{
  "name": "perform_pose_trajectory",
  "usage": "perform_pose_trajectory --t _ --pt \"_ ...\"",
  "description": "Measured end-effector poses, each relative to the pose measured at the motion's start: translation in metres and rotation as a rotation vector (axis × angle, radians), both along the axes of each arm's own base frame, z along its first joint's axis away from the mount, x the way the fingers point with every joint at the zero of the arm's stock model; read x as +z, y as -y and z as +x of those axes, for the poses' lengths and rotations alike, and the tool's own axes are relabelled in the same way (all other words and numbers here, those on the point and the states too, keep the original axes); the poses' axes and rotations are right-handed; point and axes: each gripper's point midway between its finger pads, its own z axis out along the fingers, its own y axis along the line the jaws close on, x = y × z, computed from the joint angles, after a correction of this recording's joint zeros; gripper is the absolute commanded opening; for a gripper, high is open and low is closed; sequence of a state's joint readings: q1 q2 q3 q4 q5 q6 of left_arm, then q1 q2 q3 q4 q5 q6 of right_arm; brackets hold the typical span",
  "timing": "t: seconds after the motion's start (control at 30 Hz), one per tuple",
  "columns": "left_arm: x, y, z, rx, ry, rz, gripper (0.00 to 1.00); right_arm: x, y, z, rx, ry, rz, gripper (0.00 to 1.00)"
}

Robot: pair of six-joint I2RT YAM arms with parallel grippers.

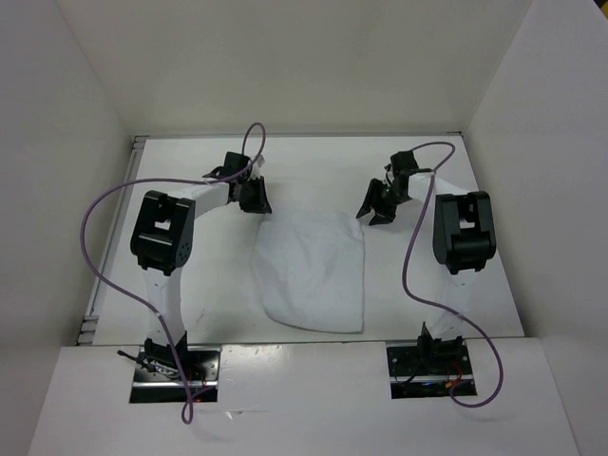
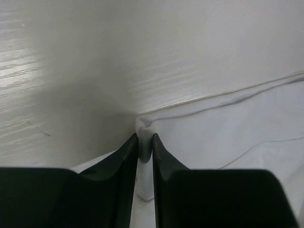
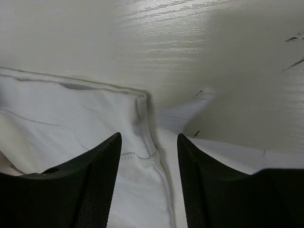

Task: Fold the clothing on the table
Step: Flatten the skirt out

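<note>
**Top external.** A small, plain white garment of thin fabric lies flat and wrinkled in the middle of the large matte white rectangular counter, between the two arms. Its far edge runs from one end effector to the other. The left end effector sits at the garment's far-left corner and the right end effector at its far-right corner. A purple cable loops along each arm. A thin metal rail runs along the counter's left edge.

**Left wrist.** The black fingers stand almost together. A raised ridge of the garment's corner is pinched in the narrow gap and touches both inner faces, so the left end effector is closed on the cloth. The rest of the garment spreads to the right, lying on the counter, with its hem edge visible.

**Right wrist.** The two black fingers stand well apart, so the right end effector is open and holds nothing. The garment's hemmed corner lies flat on the counter just ahead of the fingertips. Its side seam runs down through the gap. Whether the tips touch the cloth I cannot tell. A few dark scuff marks show on the counter at right.
</note>
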State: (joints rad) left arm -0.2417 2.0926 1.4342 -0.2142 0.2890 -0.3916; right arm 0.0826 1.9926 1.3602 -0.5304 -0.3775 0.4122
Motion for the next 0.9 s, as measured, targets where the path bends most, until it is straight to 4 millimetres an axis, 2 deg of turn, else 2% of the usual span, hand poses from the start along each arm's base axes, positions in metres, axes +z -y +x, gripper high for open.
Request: perform_pose_trajectory --t 0.1,0.2,0.23,0.4,0.47,0.5,0.53,0.6,0.67,0.73,0.8,0.83,0.87,0.9 --pt "-0.001 0.004 0.0 -0.008 -0.004 -0.03 0.16 -0.007 -0.004 -0.002 0.012 -0.018 0.017 0.51" --pt "0.0 0.006 0.0 -0.017 -0.008 -0.054 0.0 -0.009 -0.01 -0.002 0.035 -0.016 0.04 0.24" --pt "-0.001 0.007 0.0 -0.02 -0.009 -0.06 0.0 -0.01 -0.013 -0.003 0.045 -0.015 0.046 0.0" --pt "0.002 0.011 -0.004 -0.038 -0.03 -0.11 0.0 -0.01 -0.026 -0.006 0.077 -0.015 0.059 0.0" --pt "0.008 0.013 -0.005 -0.051 -0.04 -0.138 0.0 0.002 -0.023 -0.004 0.073 0.011 0.034 0.0" --pt "0.013 0.014 -0.004 -0.056 -0.042 -0.152 0.0 0.015 -0.021 -0.002 0.071 0.034 0.019 0.0" --pt "0.022 0.014 -0.002 -0.062 -0.046 -0.168 0.0 0.032 -0.018 0.004 0.066 0.072 0.003 0.0" --pt "0.053 0.014 0.016 -0.073 -0.002 -0.209 0.0 0.085 -0.015 0.022 0.055 0.194 -0.021 0.0" --pt "0.095 0.013 0.038 -0.084 0.084 -0.243 0.0 0.16 -0.012 0.047 0.04 0.379 -0.035 0.0" --pt "0.149 0.009 0.061 -0.096 0.196 -0.281 0.0 0.245 -0.01 0.061 0.025 0.587 -0.037 0.0" --pt "0.205 0.003 0.072 -0.114 0.314 -0.316 0.0 0.316 -0.009 0.058 0.018 0.753 -0.027 0.0" --pt "0.233 0.001 0.073 -0.125 0.367 -0.332 0.0 0.343 -0.008 0.051 0.017 0.815 -0.022 0.0" --pt "0.258 -0.001 0.069 -0.135 0.412 -0.349 0.0 0.366 -0.007 0.041 0.019 0.869 -0.018 0.0" --pt "0.281 -0.002 0.063 -0.146 0.454 -0.364 0.0 0.379 -0.007 0.033 0.02 0.899 -0.015 0.0"
